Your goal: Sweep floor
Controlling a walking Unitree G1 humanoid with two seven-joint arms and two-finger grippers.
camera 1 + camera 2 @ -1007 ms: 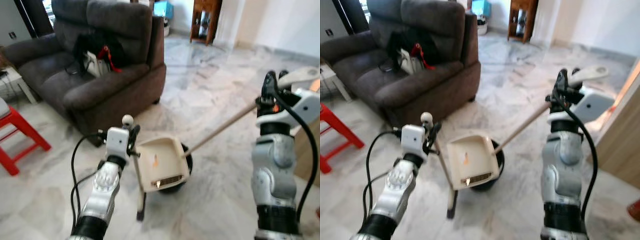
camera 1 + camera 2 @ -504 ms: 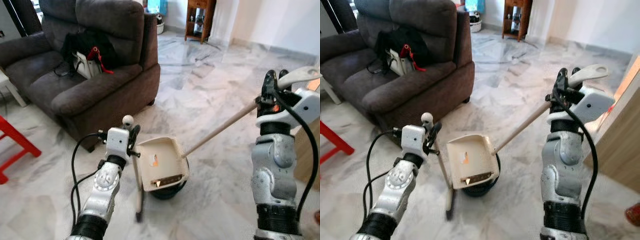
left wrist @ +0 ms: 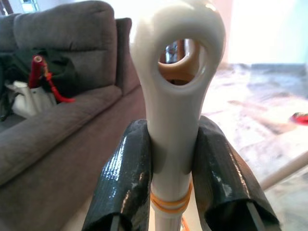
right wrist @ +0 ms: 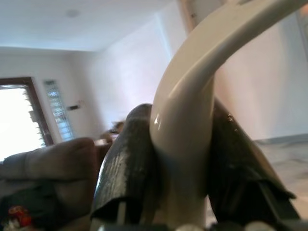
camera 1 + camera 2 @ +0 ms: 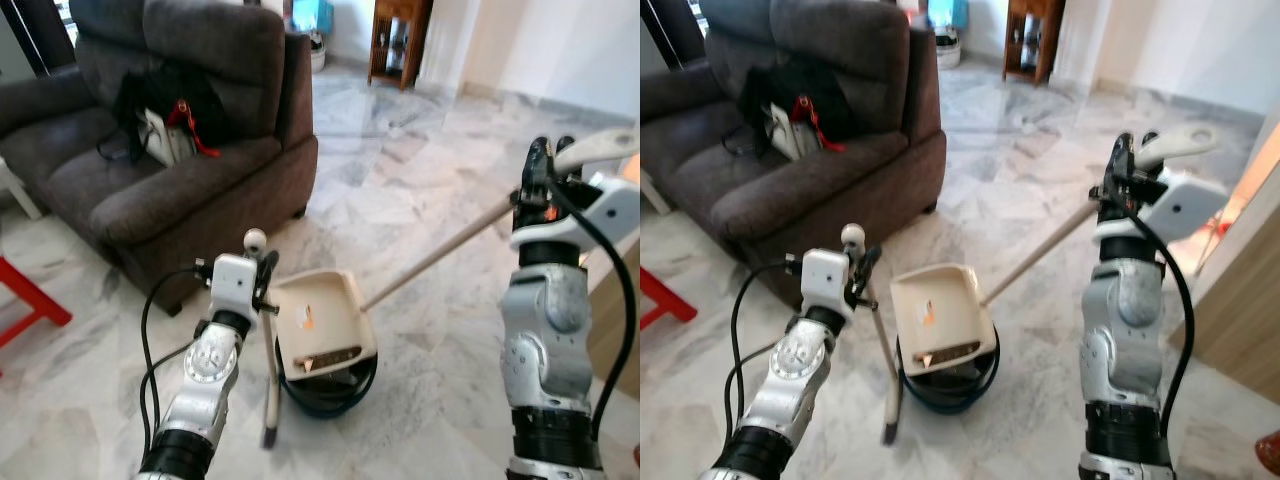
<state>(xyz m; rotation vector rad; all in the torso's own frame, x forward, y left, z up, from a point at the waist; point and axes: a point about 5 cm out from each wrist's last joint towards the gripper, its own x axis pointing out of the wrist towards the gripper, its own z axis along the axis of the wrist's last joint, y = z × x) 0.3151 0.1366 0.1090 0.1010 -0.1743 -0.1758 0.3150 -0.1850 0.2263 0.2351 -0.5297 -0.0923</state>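
My right gripper pinches the dustpan handle (image 3: 175,96); my left gripper clamps the broom handle (image 5: 440,252), bristles at six o'clock under the dustpan (image 5: 320,318).

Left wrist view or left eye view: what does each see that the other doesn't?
Left wrist view: the cream handle has a hole at its tip and orange bands round it. Left eye view: the dustpan over a dark bin, and the right gripper shut on its long pole. Both: the grey sofa with a bag, and the left gripper clamped on that handle.
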